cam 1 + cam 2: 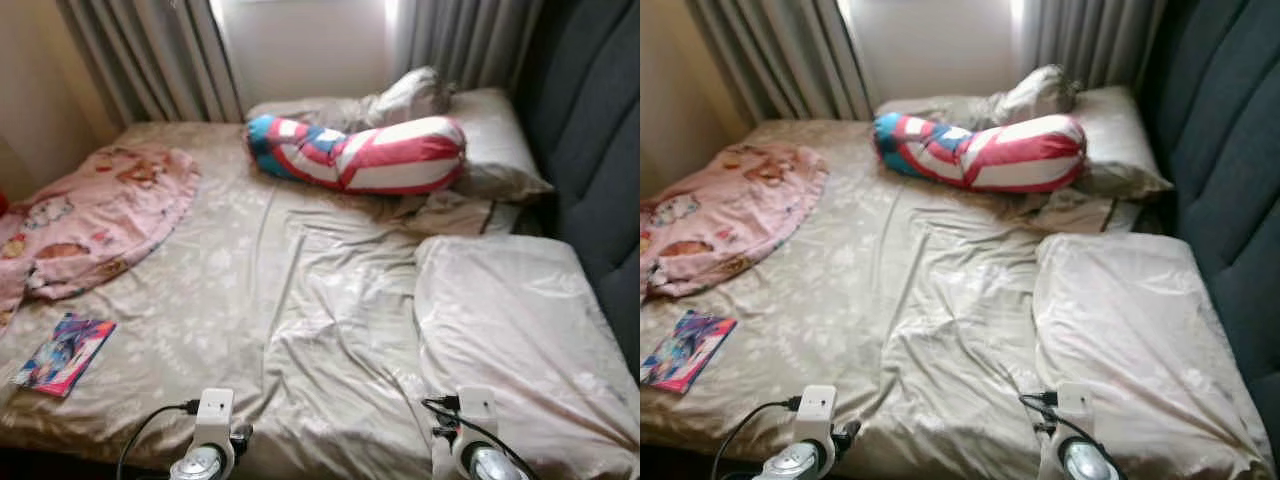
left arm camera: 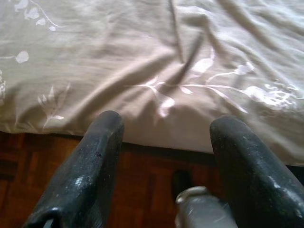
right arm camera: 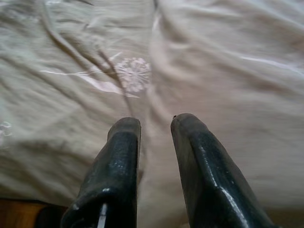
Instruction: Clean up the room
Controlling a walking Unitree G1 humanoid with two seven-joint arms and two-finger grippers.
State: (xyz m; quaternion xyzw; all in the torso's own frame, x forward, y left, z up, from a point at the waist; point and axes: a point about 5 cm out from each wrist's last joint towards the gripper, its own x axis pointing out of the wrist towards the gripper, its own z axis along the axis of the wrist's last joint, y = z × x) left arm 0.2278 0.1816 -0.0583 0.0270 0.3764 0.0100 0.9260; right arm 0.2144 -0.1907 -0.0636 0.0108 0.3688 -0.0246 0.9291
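Observation:
A wide bed with a crumpled beige flowered sheet (image 1: 300,300) lies before me. A pink cartoon blanket (image 1: 95,215) is bunched on its left side. A colourful thin book (image 1: 65,352) lies near the front left corner. A red, white and blue bolster (image 1: 370,152) rests along the far side. My left gripper (image 2: 166,123) hangs open over the bed's front edge, holding nothing. My right gripper (image 3: 156,121) hovers over the sheet beside a pale pillow (image 1: 510,330), its fingers a narrow gap apart and empty.
More pillows (image 1: 480,130) and a crumpled white cloth (image 1: 410,95) lie at the far side under grey curtains (image 1: 150,60). A dark padded headboard (image 1: 600,150) runs along the right. Brown wooden floor (image 2: 28,171) shows below the bed edge.

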